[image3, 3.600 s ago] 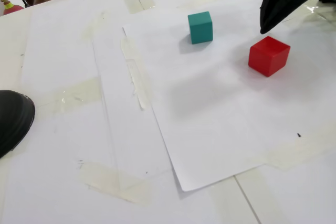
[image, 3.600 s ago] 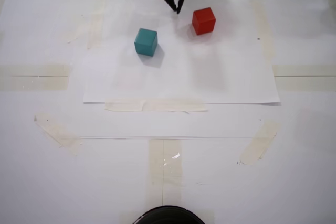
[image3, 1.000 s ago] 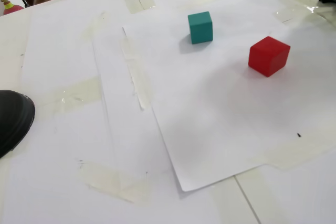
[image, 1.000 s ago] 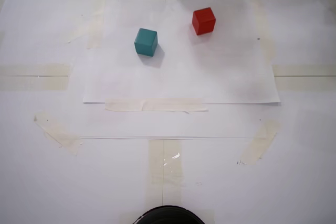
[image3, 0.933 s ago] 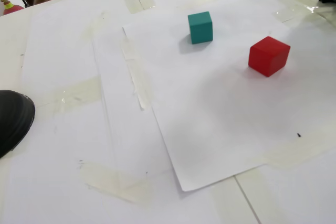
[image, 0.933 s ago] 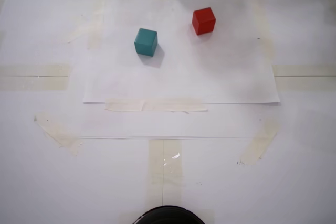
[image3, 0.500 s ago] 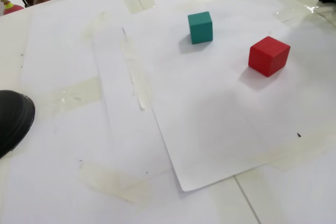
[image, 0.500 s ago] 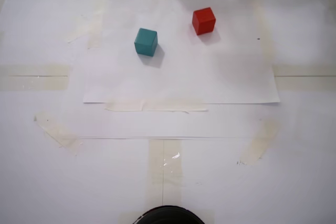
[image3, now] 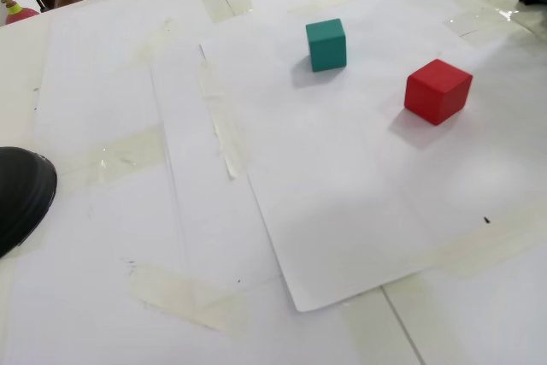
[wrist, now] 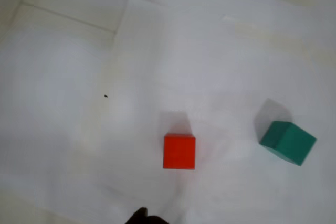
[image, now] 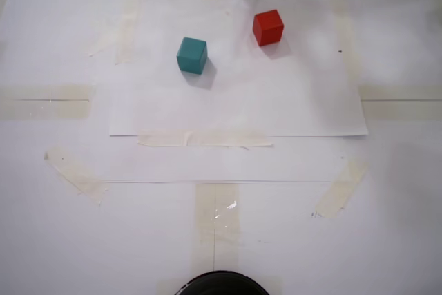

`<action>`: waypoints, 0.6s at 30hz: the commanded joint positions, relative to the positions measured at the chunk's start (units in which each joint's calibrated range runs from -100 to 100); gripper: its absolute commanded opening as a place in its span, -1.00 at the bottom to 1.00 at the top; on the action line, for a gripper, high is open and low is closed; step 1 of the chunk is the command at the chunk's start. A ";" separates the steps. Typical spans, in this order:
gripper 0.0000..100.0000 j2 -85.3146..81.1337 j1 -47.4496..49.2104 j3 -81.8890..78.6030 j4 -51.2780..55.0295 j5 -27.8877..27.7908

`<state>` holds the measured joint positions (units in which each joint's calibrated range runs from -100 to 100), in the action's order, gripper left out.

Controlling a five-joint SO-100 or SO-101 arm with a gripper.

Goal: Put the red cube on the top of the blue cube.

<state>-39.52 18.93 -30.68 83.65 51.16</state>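
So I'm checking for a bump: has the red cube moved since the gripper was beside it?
No. In both fixed views the red cube sits in the same spot on the paper sheet.

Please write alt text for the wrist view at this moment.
A red cube and a teal blue cube sit apart on white paper, red left of teal. A dark sliver of the gripper shows at the bottom edge.

A: Red cube (image: 268, 27) status?
B: Flat on the white paper, untouched, matte faces.
A: Blue cube (image: 192, 55)?
B: Teal, same size, also flat on the paper, well apart from red, nothing stacked.
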 commanded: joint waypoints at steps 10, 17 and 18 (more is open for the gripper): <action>-0.92 2.01 1.13 -16.39 -13.57 -0.39; -0.85 4.33 1.20 -15.94 -15.69 0.73; -0.85 4.50 1.20 -15.57 -15.61 0.83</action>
<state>-35.44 20.91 -47.67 68.77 50.92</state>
